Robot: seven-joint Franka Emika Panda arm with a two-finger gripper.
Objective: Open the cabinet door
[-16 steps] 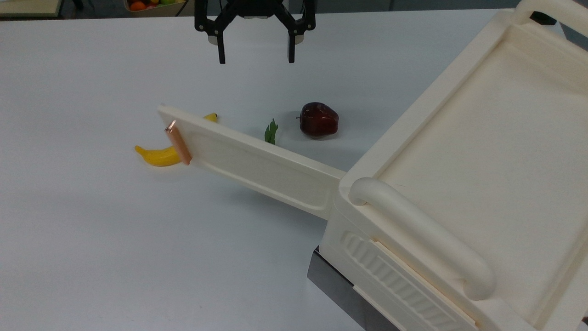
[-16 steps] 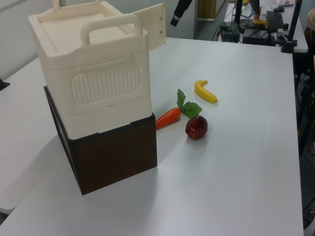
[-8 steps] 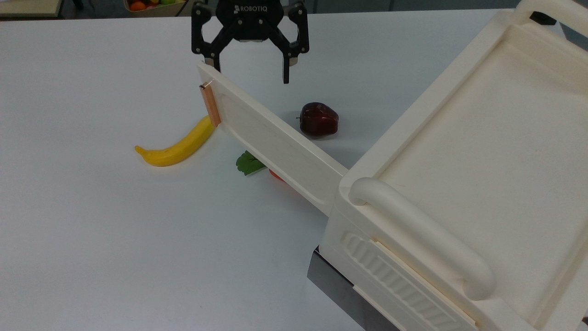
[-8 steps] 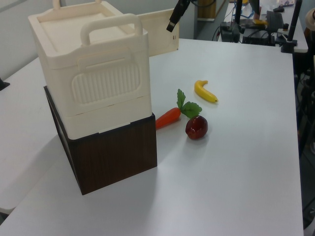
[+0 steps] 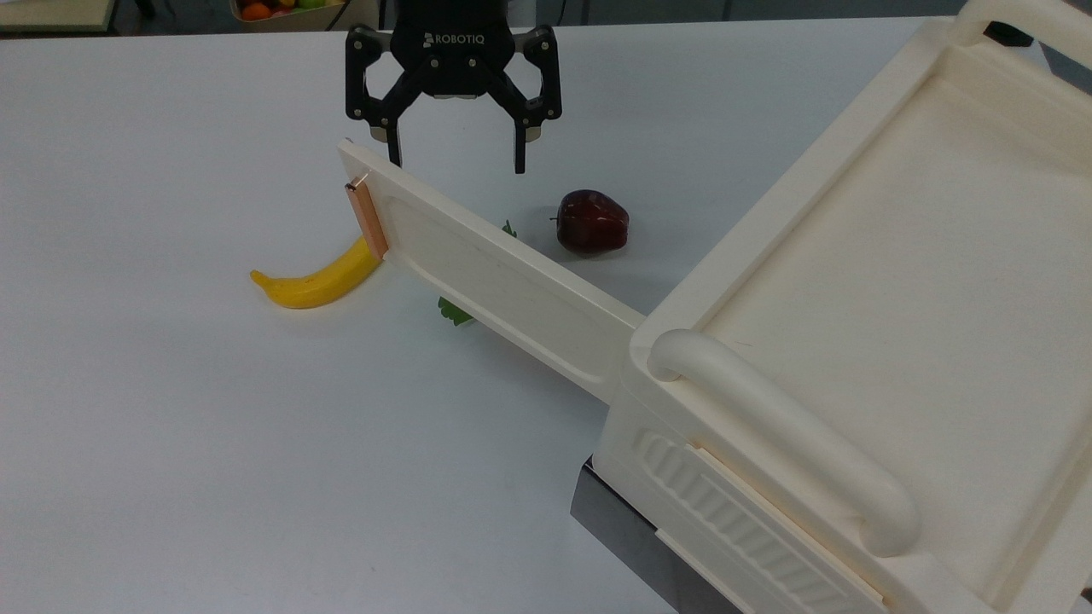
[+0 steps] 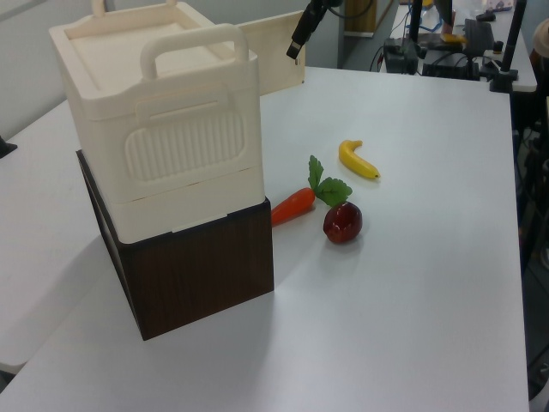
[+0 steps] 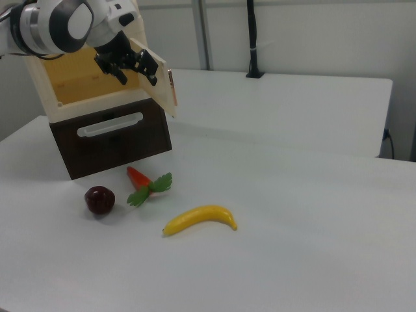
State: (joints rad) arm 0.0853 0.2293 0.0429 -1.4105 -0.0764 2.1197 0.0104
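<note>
White tabletop carries everything. Cream cabinet sits on a dark wood-grain drawer base, at the top view's right and the left view's left; thick rounded top handle runs across its lid, ribbed end panel faces the left view's camera. Right view shows the cabinet interior as yellowish, and a pale bar pull on the drawer.

Cabinet door is swung out wide, hinged at the cabinet's corner and reaching toward the top view's upper left; copper bar handle sits at its free edge.

Gripper hangs just behind the door's free end, fingers spread wide, holding nothing. In the top view one finger is right at the door's top edge; contact can't be confirmed.

On the tabletop: banana partly behind the door's handle end in the top view, dark red apple beyond the door, carrot with green leaves just beside the apple in the left view.
</note>
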